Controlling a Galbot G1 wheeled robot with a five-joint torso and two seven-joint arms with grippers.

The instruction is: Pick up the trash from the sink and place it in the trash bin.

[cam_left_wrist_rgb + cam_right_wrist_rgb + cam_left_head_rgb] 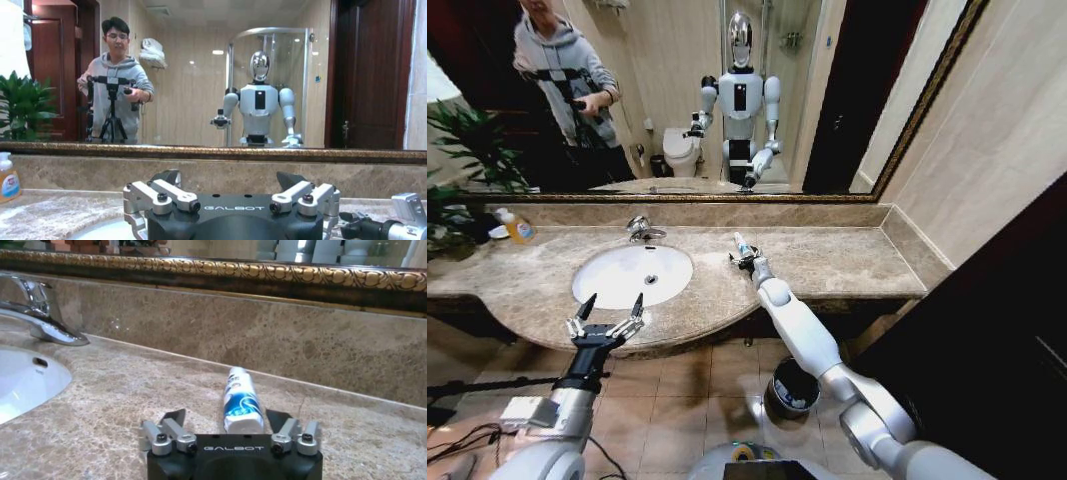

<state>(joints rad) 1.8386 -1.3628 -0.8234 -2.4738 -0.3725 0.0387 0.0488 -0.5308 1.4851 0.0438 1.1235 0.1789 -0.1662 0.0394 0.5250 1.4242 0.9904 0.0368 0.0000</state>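
Head view shows the right tool [745, 260] stretched out over the worktop [847, 262], well to the right of the sink [633, 275]. A small white tube [739, 243] with blue marks sticks out from between its fingers. In the right wrist view that tube [239, 401] lies between the two black fingers [175, 418], pointing away toward the marble back wall [267, 335]. The fingers look spread wide, and the tube's near end is hidden by the tool body. So the tube is not yet gripped, just lying on the stone.

The left tool [609, 309] hangs at the front edge of the sink with its fingers wide apart and nothing in them.

I think the step in hand is picking up this one tube. As it is not yet gripped, the fingers need to close on it. After that, the arm must lift it and swing it back and down to the trash bin [789, 387], which sits on the floor under the worktop, beside the right arm.

The bowl of the sink looks bare from the head view, with just the drain [651, 279] showing. Something pale seems to lie inside the bin, but it is too small to name.
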